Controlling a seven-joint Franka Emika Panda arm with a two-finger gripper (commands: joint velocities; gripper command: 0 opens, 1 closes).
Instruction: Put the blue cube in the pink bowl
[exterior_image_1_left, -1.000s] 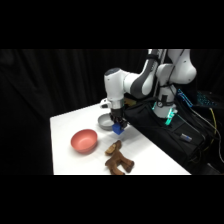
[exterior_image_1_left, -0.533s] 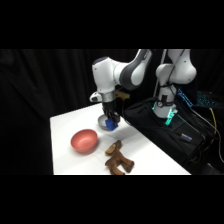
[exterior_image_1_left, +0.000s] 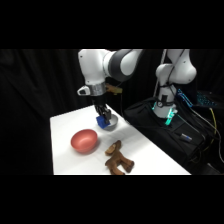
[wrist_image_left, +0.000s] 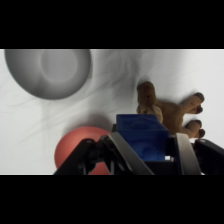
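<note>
Pincer (exterior_image_1_left: 103, 119) gripping blue cube (wrist_image_left: 141, 137), aloft near pink bowl (exterior_image_1_left: 84, 140)

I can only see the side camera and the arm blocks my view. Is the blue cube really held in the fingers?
Observer: Yes. In the wrist view the blue cube sits clamped between the two fingers.
Operator: Is anything in the grey bowl?
Observer: No, the grey bowl shows a bare inside.
Operator: Am I over the pink bowl?
Observer: Not squarely. The pink bowl peeks out beside the cube, partly behind the black linkage.
</note>
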